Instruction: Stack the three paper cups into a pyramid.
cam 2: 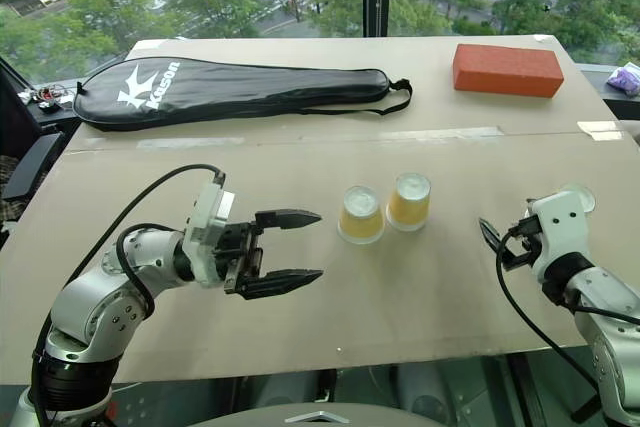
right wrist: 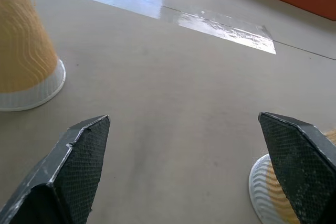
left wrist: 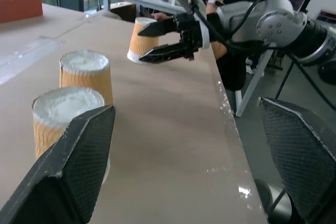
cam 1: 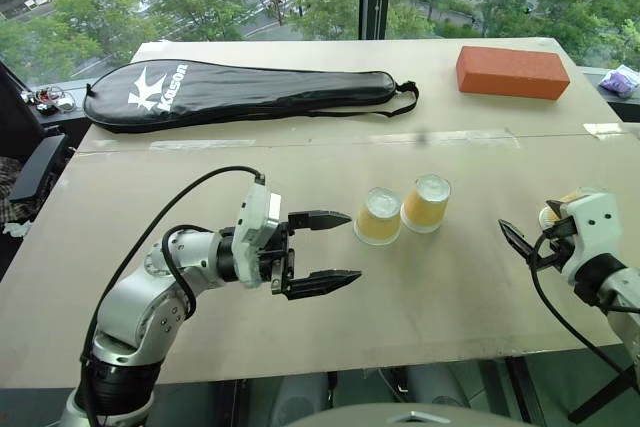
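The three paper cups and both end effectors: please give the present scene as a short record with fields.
base cups: two paper cups upside down, side by side at the table's middle
third cup: third paper cup upside down, beside the right end effector, near the table's right edge
left end effector: open, empty, pointing at the pair
right end effector: open, nothing gripped
pyramid: not yet built
others: orange brick, black racket bag

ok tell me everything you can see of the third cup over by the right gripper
The third cup is a small tapered paper cup with ribbed yellow-orange sides and a white rim. It stands upside down on the table, apart from the other two cups, near the table's edge. The open right gripper is at it; contact isn't clear.
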`<action>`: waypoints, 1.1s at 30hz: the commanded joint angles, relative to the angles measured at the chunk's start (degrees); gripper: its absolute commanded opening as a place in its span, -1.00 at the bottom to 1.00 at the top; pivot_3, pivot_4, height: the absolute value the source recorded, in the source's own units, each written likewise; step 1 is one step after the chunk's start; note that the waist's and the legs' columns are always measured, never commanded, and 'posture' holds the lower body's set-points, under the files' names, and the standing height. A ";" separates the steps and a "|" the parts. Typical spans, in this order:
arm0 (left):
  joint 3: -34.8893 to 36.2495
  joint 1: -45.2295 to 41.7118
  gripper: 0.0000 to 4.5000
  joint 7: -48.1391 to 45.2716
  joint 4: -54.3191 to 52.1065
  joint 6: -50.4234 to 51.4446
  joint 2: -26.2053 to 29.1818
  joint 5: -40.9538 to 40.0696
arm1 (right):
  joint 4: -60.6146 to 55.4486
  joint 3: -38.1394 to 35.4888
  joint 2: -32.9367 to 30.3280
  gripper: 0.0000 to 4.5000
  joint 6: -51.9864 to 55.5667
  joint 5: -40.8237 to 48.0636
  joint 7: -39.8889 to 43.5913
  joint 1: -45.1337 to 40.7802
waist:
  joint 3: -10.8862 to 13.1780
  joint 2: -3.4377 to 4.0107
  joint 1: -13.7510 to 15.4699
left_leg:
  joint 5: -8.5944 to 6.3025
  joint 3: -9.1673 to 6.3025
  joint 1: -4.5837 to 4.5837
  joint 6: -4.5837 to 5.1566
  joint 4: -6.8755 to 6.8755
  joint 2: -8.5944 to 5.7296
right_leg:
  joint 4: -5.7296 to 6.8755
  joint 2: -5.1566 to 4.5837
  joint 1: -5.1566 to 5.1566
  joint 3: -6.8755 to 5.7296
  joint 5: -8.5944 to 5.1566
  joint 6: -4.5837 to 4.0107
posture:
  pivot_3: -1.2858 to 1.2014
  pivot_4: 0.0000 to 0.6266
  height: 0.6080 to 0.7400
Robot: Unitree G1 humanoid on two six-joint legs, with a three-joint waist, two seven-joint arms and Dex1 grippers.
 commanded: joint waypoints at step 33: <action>-2.07 -0.23 0.98 6.11 -4.81 0.48 -0.15 -5.00 | 10.50 -18.36 -7.34 1.00 11.11 10.46 0.86 -8.87 | 0.02 0.04 -0.29 | 0.00 0.02 0.05 0.00 -0.02 -0.12 | -0.01 0.10 0.03 0.08 0.00 0.01 | 0.03 -0.52 1.00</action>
